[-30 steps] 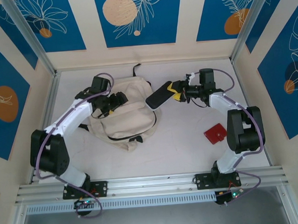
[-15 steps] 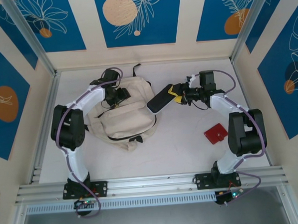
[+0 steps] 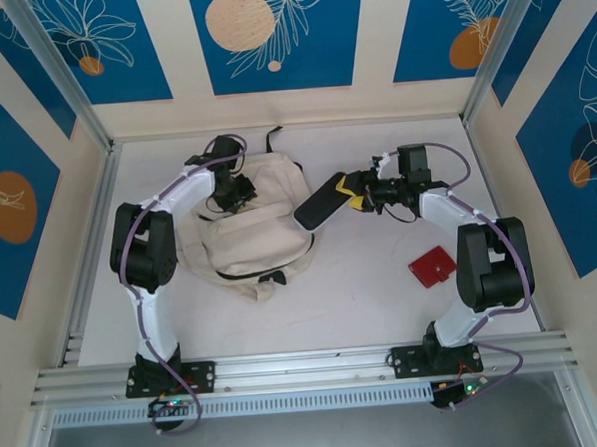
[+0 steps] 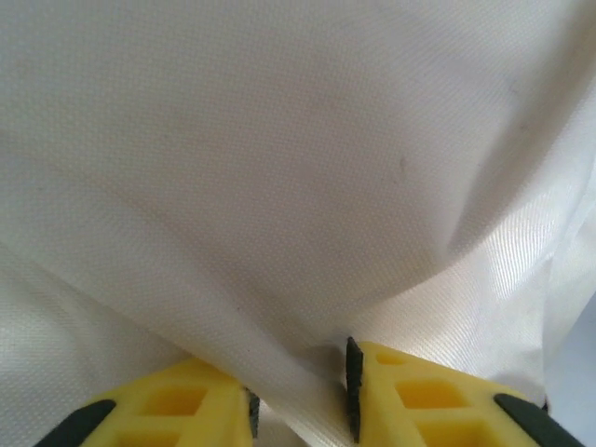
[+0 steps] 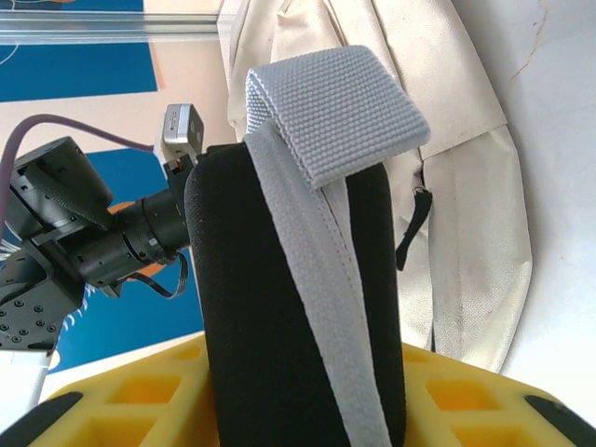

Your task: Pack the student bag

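Left gripper [image 4: 300, 414] is pinching student bag [image 3: 251, 241] fabric at its 11 o'clock. Right gripper [image 3: 350, 188] is clamping black pouch [image 3: 317, 200] at bag's 2 o'clock.

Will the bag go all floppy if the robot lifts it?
Probably floppy: the bag lies slumped, and its cloth creases where the left gripper pinches it. Likely light, since it looks flat. It should sag rather than roll.
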